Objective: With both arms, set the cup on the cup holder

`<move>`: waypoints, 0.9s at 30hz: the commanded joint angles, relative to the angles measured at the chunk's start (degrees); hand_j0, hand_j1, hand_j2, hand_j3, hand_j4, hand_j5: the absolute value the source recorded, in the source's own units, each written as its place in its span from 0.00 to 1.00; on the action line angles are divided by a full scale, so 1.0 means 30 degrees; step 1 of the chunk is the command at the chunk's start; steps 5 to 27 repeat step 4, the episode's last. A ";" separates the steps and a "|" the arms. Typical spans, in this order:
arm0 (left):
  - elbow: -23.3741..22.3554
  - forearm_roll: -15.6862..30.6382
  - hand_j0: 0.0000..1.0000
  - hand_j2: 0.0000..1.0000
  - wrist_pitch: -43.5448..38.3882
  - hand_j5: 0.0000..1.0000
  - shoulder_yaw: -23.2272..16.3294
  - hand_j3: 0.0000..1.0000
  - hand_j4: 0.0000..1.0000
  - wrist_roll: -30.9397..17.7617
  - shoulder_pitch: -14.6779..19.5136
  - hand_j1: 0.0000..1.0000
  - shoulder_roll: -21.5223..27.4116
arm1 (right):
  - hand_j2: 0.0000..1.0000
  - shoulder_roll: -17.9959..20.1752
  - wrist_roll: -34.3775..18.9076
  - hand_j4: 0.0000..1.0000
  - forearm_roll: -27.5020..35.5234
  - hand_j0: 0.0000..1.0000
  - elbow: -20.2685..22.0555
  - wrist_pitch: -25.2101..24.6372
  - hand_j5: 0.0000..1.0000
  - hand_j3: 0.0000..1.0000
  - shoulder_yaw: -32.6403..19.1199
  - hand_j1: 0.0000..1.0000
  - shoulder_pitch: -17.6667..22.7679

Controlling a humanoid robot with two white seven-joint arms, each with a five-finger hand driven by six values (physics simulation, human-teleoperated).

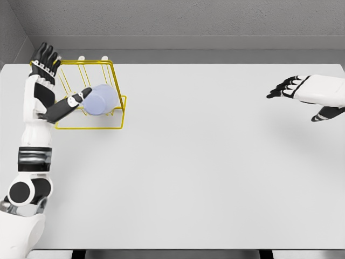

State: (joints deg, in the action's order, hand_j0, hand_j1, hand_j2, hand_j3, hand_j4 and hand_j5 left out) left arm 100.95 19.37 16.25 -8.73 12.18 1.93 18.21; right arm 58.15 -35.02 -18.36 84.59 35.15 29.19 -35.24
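A pale blue cup [100, 101] lies tilted inside the yellow wire cup holder [117, 116] at the table's far left. My left hand [53, 81] is beside the holder's left side, fingers spread and pointing away from me. Its thumb [73, 102] reaches right, and the tip sits at the cup's left edge; the other fingers stay off the cup. My right hand [301, 94] hovers at the far right edge of the table, fingers relaxed and holding nothing, far from the cup.
The white table [205, 172] stretches between the two hands. A grey wall [178, 21] runs behind its far edge and along the left side, close to the holder.
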 commanded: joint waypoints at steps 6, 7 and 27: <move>0.0013 -0.0069 1.00 1.00 0.0092 1.00 0.0303 1.00 1.00 -0.0076 -0.0293 1.00 0.0432 | 1.00 -0.0282 0.0008 1.00 0.0114 1.00 -0.0276 -0.0051 1.00 1.00 -0.0004 1.00 0.0000; 0.0013 -0.0069 1.00 1.00 0.0092 1.00 0.0303 1.00 1.00 -0.0076 -0.0293 1.00 0.0432 | 1.00 -0.0282 0.0008 1.00 0.0114 1.00 -0.0276 -0.0051 1.00 1.00 -0.0004 1.00 0.0000; 0.0013 -0.0069 1.00 1.00 0.0092 1.00 0.0303 1.00 1.00 -0.0076 -0.0293 1.00 0.0432 | 1.00 -0.0282 0.0008 1.00 0.0114 1.00 -0.0276 -0.0051 1.00 1.00 -0.0004 1.00 0.0000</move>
